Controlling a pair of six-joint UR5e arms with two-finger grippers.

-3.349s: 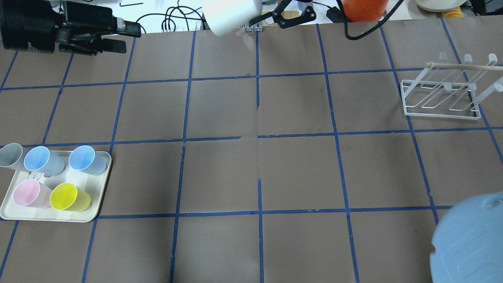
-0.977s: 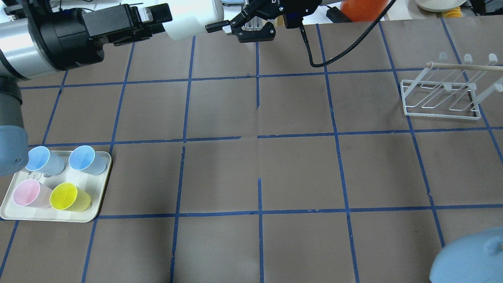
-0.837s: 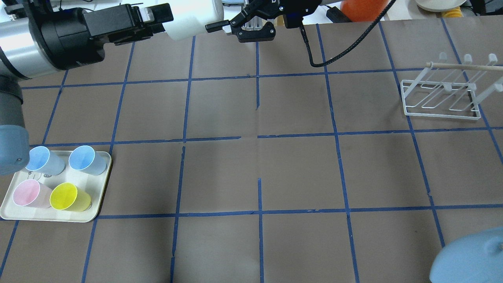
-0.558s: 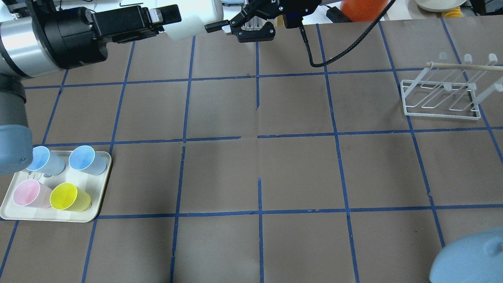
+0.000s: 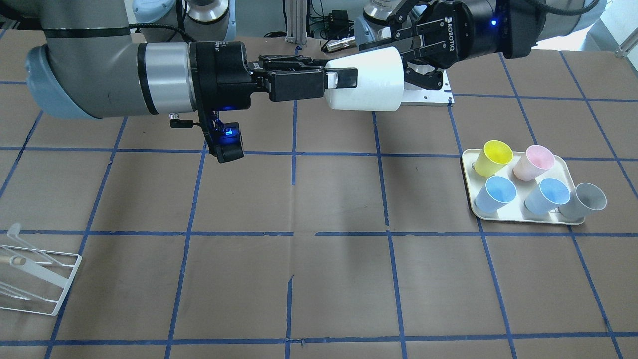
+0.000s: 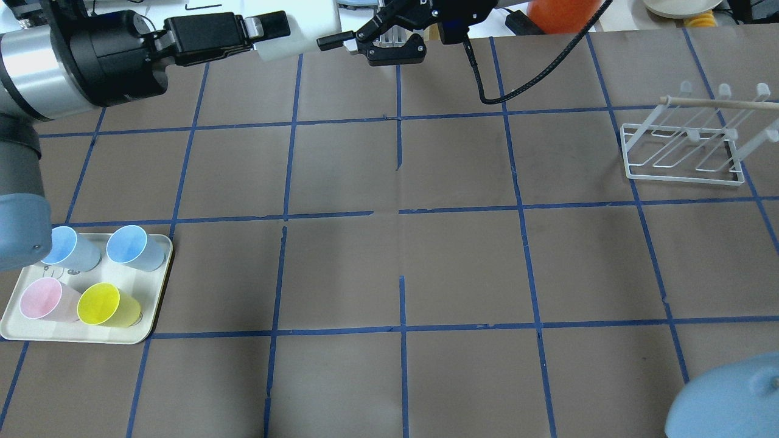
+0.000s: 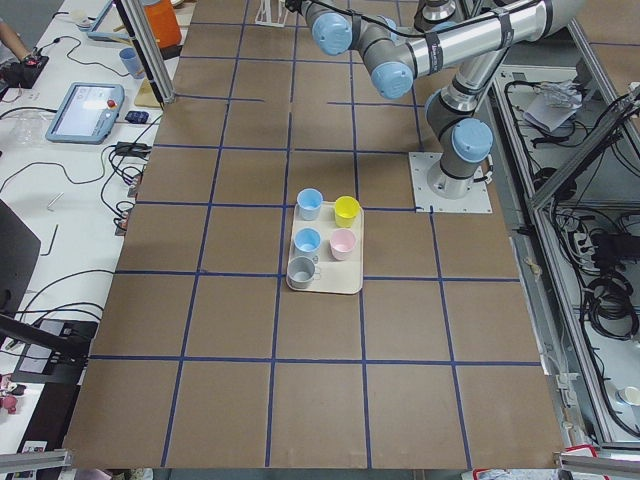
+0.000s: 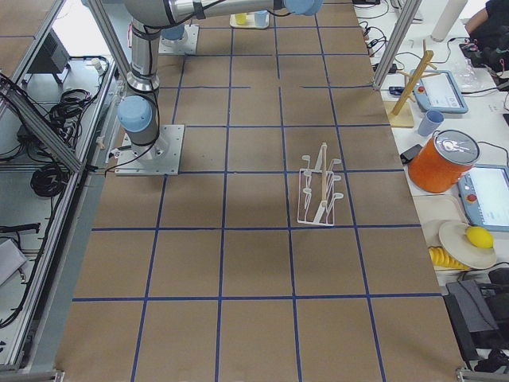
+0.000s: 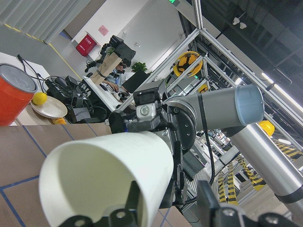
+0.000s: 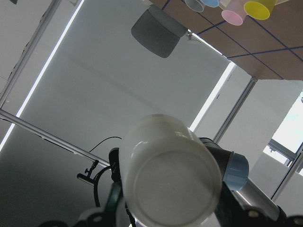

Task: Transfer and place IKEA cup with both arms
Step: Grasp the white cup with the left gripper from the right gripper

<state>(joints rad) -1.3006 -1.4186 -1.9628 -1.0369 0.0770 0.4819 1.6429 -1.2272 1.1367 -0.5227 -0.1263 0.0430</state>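
Observation:
The white IKEA cup (image 5: 366,82) lies on its side in the air, high above the table, between both grippers. My right gripper (image 5: 344,72) is shut on its narrow base end; the right wrist view looks straight at the cup's bottom (image 10: 170,175). My left gripper (image 5: 394,62) is closing at the wide mouth end, one finger along the outside of the cup. In the left wrist view the cup (image 9: 94,175) fills the foreground and a gap shows beside one finger (image 9: 213,203). In the overhead view the left gripper (image 6: 271,30) covers the left part of the cup (image 6: 304,36).
A cream tray (image 5: 523,217) on my left holds a yellow cup (image 5: 492,157), a pink cup (image 5: 534,162), two blue cups (image 5: 496,193) and a grey cup (image 5: 583,200). A white wire rack (image 6: 681,152) stands at the far right.
The right gripper carried the cup leftward, then held still. The left gripper came in from the far left and slid further along the cup. The left arm now hides the grey cup.

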